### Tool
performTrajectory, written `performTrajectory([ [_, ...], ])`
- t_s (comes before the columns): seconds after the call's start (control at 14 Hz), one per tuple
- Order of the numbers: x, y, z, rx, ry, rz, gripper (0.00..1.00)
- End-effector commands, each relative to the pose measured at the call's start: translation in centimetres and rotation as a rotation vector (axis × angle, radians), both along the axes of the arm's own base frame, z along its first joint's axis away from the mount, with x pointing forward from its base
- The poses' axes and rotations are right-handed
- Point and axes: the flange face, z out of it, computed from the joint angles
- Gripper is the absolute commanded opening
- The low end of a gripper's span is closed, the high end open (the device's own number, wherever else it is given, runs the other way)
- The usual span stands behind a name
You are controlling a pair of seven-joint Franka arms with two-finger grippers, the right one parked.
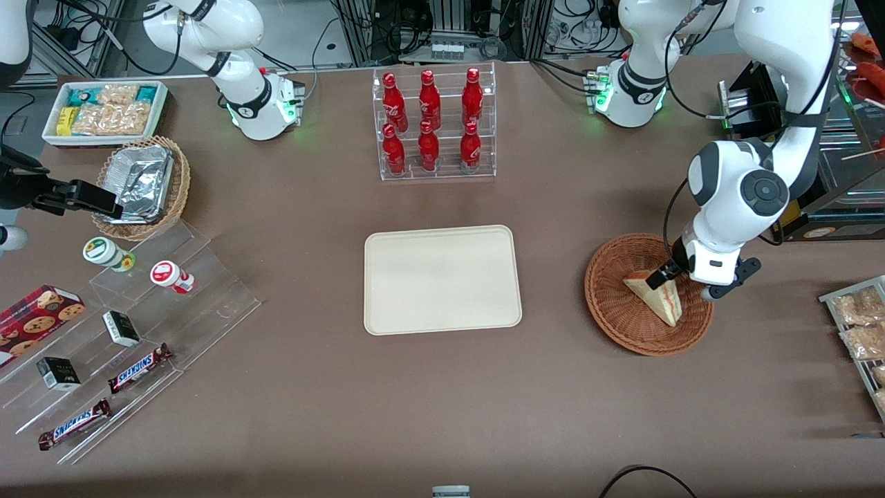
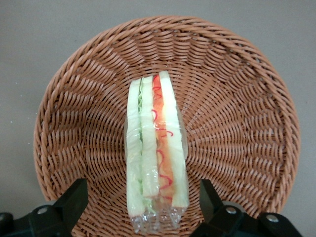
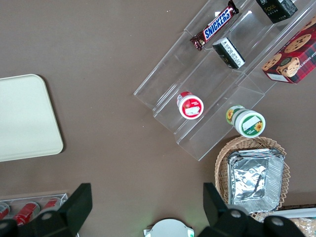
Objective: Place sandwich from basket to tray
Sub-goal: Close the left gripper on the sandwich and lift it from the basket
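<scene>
The sandwich (image 1: pixel 660 299) is a clear-wrapped wedge with red and green filling, and it lies in the round reddish-brown wicker basket (image 1: pixel 622 326) toward the working arm's end of the table. My left gripper (image 1: pixel 681 280) is held above the basket over the sandwich's farther end. In the left wrist view the gripper (image 2: pixel 143 197) is open. Its two black fingers (image 2: pixel 74 195) stand one on each side of the wrapped end of the sandwich (image 2: pixel 155 143), apart from it, above the basket's weave (image 2: pixel 237 98). The cream tray (image 1: pixel 442 280) lies bare at the table's middle, beside the basket.
A clear rack of red bottles (image 1: pixel 433 124) stands farther from the camera than the tray. Toward the parked arm's end are a tan basket with foil (image 1: pixel 142 183), a white bin of snacks (image 1: pixel 104 111) and acrylic steps with snacks (image 1: pixel 124 332). Snack packets (image 1: pixel 861 325) lie at the working arm's edge.
</scene>
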Motion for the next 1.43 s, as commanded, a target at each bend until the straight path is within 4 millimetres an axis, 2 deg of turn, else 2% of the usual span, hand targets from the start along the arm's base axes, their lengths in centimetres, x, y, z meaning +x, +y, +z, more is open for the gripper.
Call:
performTrajectory([
  [0.0,0.0,0.0,-2.0,-0.012,-0.021,0.034,1.0],
  [0.07,0.2,0.0,-2.8,-0.015,-0.036,0.051,0.99],
  [0.14,0.2,0.0,-3.4,-0.017,-0.036,0.065,0.89],
  [0.21,0.4,0.0,-3.4,-0.017,-0.037,0.071,0.61],
  [0.29,0.5,0.1,-3.2,-0.016,-0.036,0.068,0.26],
  [0.36,0.6,0.1,-3.0,-0.016,-0.039,0.067,0.0],
  [0.43,0.8,-0.1,-2.9,-0.017,-0.042,0.062,0.0],
  [0.57,1.3,-0.4,-1.4,-0.014,-0.033,0.053,0.0],
  [0.71,2.7,-0.8,2.2,0.003,0.027,0.037,0.0],
  [0.93,4.5,-3.9,9.1,0.039,0.084,-0.032,0.0],
  [1.21,5.3,-12.5,15.4,0.054,0.071,-0.156,0.0],
  [1.36,4.5,-17.6,16.8,0.05,0.064,-0.238,0.0],
])
